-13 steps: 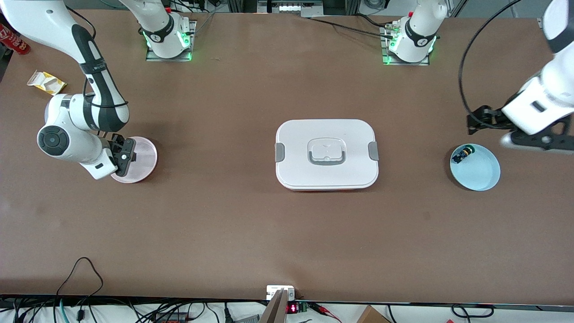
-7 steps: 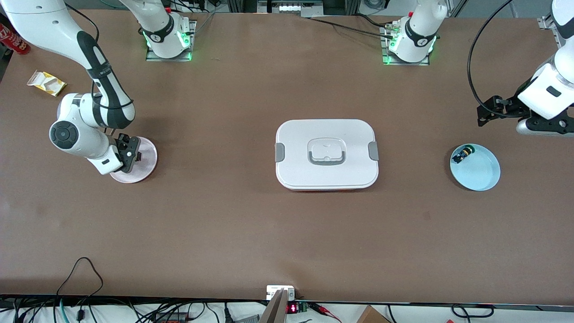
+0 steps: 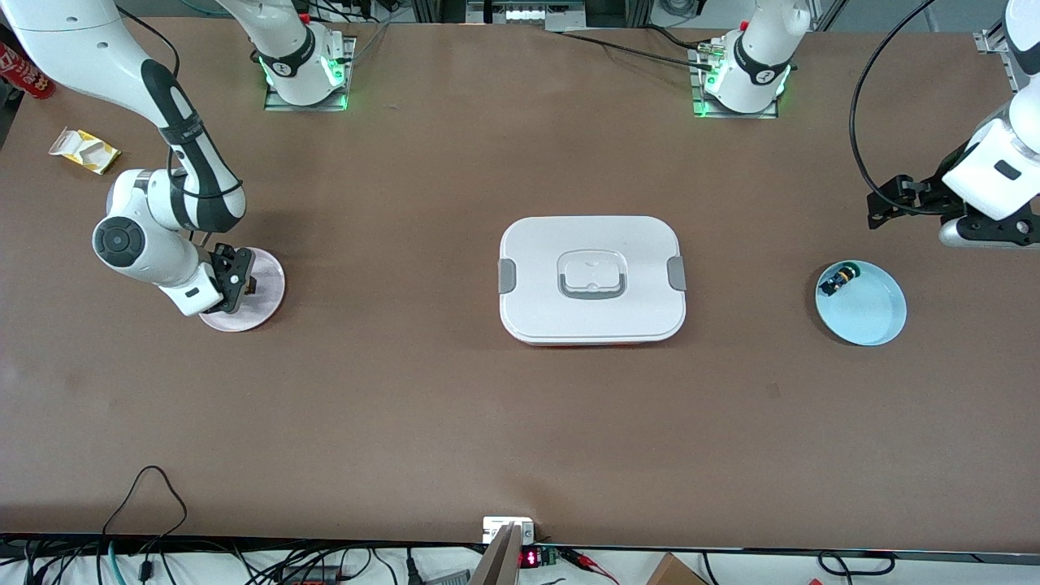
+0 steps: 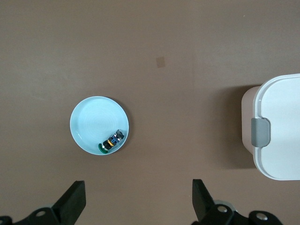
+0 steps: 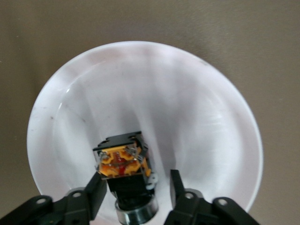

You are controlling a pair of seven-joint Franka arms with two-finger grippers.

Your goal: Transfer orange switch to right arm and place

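Observation:
The orange switch [image 5: 124, 173] lies in the pink plate [image 3: 266, 299], which also shows in the right wrist view [image 5: 187, 108]. The switch has a black body, an orange terminal end and a silver ring. My right gripper [image 3: 237, 279] is low over the plate and open. In the right wrist view the gripper [image 5: 137, 180] has the switch between its fingers, with a gap beside one finger. My left gripper [image 3: 884, 205] is open and empty, up over the table beside the blue plate [image 3: 873, 317]. It shows in the left wrist view [image 4: 138, 206].
The blue plate [image 4: 91, 119] holds a green-capped button [image 3: 838, 281], also in the left wrist view [image 4: 110, 142]. A white lidded box [image 3: 591, 280] sits mid-table. A yellow packet [image 3: 84, 149] and a red can [image 3: 24, 73] lie near the right arm's end.
The left arm has drawn back from beside the blue plate, toward its end of the table. The right gripper has shifted slightly over the pink plate.

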